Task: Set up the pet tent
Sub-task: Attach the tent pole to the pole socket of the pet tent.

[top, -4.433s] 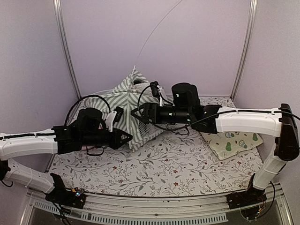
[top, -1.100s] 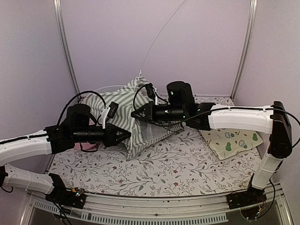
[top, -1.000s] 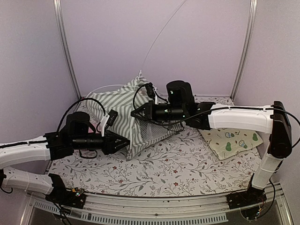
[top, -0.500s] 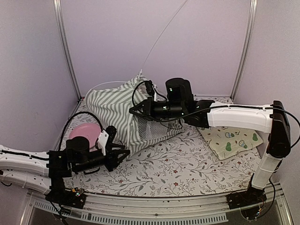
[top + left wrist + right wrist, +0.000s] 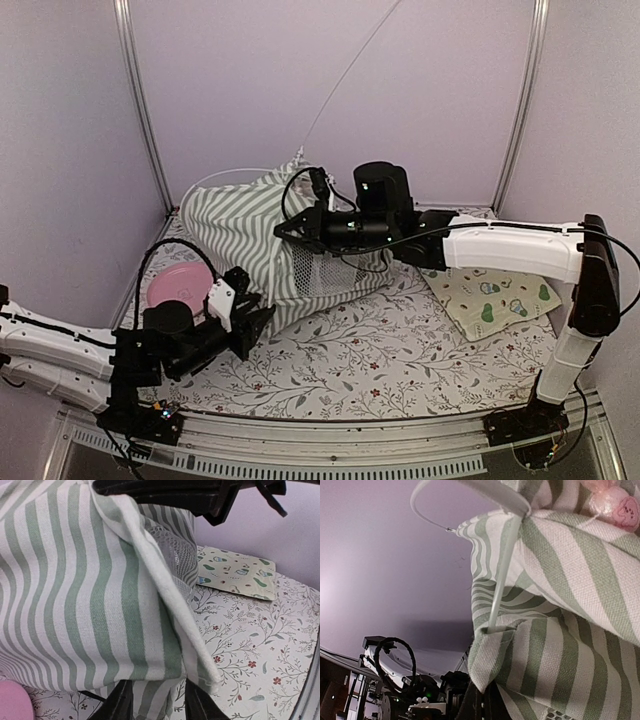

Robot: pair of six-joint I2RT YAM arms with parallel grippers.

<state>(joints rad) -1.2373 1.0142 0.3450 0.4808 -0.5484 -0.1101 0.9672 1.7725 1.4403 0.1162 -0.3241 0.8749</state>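
Pet tent [image 5: 245,235]: striped, slumped at back-left of floral desk [image 5: 400,360], mesh window [image 5: 320,275] facing near side. Tent interior hidden by fabric. Thin white pole [image 5: 350,65] rises from tent top.

Right tool [image 5: 283,230]: clamped on tent's upper fabric corner.

Left tool [image 5: 258,322]: fingers apart, low beside tent's near bottom edge; contact unclear.

Pink bowl [image 5: 178,288]: on desk left of tent, inside partly hidden by cable [image 5: 165,262].

Avocado-print mat [image 5: 500,300]: flat at right, apart from tent.

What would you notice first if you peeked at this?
The big green-and-white striped pet tent stands out, slumped and floppy at the back left of the flowery table. The right end effector pinches its fabric high on the front. A bright pink dish lies just left of the tent.
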